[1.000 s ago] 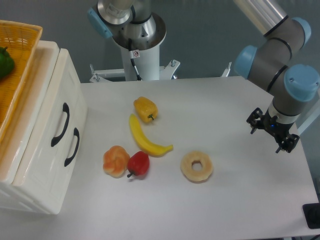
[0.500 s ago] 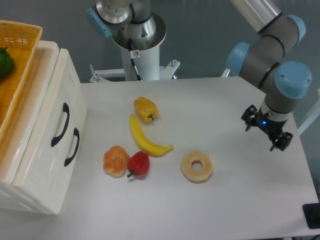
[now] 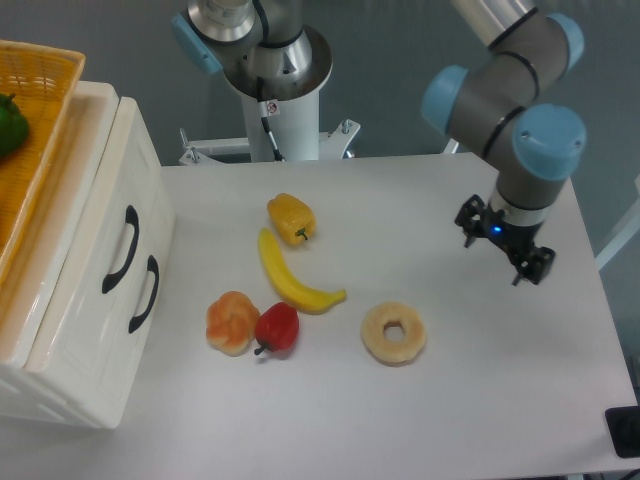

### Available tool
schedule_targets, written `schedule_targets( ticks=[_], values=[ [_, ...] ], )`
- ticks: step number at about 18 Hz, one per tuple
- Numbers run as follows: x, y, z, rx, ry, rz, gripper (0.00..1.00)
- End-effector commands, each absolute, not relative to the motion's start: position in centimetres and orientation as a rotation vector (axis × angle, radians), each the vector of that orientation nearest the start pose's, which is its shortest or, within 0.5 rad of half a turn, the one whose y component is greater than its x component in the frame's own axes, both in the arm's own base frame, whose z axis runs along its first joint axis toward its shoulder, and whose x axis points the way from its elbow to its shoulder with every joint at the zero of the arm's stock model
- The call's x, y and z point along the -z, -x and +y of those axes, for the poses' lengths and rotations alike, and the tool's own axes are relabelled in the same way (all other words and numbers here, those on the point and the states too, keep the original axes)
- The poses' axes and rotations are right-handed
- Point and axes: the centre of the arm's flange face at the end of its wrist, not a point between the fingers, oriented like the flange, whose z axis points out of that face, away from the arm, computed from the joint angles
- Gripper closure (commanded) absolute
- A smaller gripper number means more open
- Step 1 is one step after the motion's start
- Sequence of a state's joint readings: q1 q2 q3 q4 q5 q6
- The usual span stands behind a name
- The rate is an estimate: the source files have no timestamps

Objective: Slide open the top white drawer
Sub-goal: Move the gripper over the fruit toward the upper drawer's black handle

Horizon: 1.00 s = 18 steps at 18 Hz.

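The white cabinet stands at the left edge of the table, with both drawers shut. The top white drawer (image 3: pixel 95 235) is the upper strip of the front, with a curved black handle (image 3: pixel 125 250). The lower drawer's handle (image 3: pixel 146 293) sits just beside it. My gripper (image 3: pixel 502 246) hangs over the right side of the table, far from the cabinet. It points down, with its jaws apart and nothing between them.
An orange wicker basket (image 3: pixel 35 130) with a green pepper (image 3: pixel 10 122) sits on the cabinet. On the table lie a yellow pepper (image 3: pixel 290 217), a banana (image 3: pixel 290 277), a peach-coloured fruit (image 3: pixel 231 321), a red pepper (image 3: pixel 277 327) and a donut (image 3: pixel 393 332). The arm's base (image 3: pixel 275 70) stands behind.
My gripper has moved left and a little towards the back over the right side of the table. The drawers and the food have not moved.
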<state>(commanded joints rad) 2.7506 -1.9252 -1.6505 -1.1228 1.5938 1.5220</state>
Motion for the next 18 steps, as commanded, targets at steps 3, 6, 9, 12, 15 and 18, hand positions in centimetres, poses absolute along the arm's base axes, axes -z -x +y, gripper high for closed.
schedule_targets(
  ticks=[3,6,9,12,15,18],
  values=[
    [-31.0,48.1,36.6,0.056,3.143,0.391,0.00],
    [-32.2,45.1,39.2,0.049,3.148,0.345,0.00],
    [-32.7,42.3,42.0,0.036,3.160,0.137,0.00],
    [-33.4,38.6,44.7,0.092,3.121,-0.006,0.00],
    [-34.6,34.2,47.6,0.142,3.082,-0.069,0.00],
    [-35.6,30.8,49.5,0.192,3.045,-0.131,0.00]
  ],
)
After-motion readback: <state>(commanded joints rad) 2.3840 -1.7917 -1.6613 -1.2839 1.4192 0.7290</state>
